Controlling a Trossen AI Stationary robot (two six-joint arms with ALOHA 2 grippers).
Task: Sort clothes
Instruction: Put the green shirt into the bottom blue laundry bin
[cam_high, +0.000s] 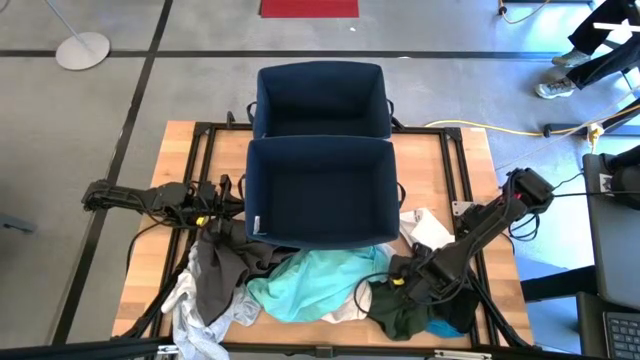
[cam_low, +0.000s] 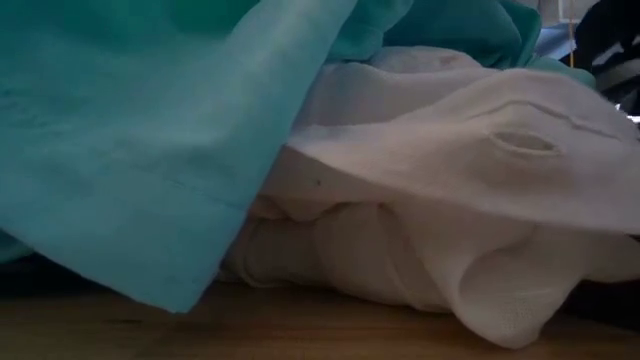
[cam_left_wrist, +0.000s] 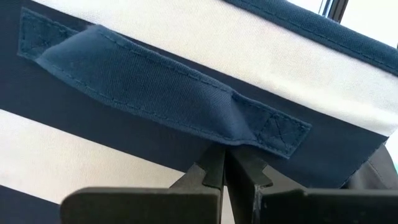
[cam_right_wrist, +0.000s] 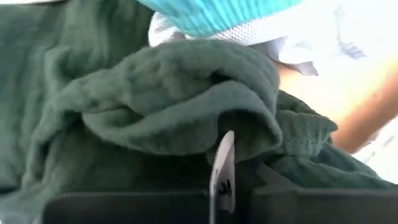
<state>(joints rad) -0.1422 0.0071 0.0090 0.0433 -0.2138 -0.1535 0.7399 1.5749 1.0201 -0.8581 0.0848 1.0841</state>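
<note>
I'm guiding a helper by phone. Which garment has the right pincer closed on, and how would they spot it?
Start at the nearer navy bin, then go to the clothes heap before it. At its right end lies the dark green garment, pinched by the right pincer. It is the only green piece, darker than the turquoise garment beside it.

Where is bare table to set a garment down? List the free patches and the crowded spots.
Free: bare wood on the table right of the two navy bins, and a strip left of them, beyond the left tool. Crowded: the front edge, where the turquoise garment, grey and white clothes and the dark green garment pinched by the right tool pile up.
</note>
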